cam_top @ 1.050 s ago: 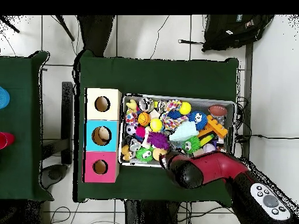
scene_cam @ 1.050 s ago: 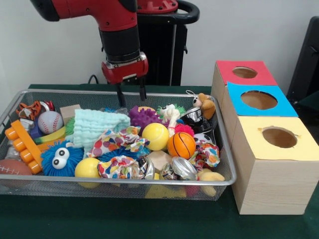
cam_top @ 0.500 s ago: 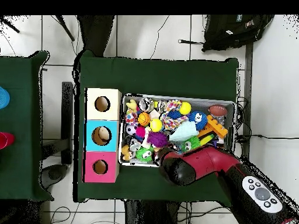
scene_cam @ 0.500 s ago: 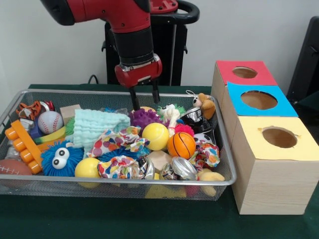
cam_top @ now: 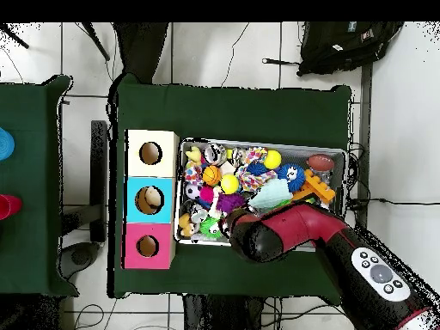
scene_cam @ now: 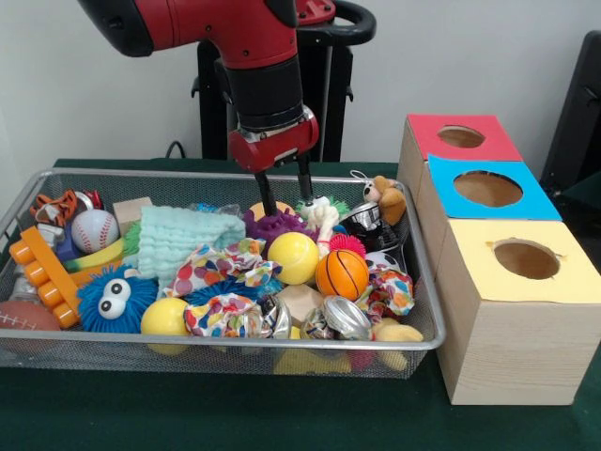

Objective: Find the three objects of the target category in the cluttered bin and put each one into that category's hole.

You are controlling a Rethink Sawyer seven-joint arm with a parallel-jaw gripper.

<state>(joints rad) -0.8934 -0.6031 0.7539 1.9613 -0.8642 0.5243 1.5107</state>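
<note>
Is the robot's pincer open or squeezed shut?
Open. In the front view the pincer has two black fingers with a clear gap between them, hanging above the purple spiky ball, holding nothing.

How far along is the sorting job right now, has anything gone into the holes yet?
Possibly one thing done: the overhead view shows something inside the blue box's hole, though what it is I cannot tell. Nothing is in hand: the gripper is open and empty, hanging over the purple spiky ball at the back of the wire bin. The bin is full of toys, so most of the search remains.
</note>
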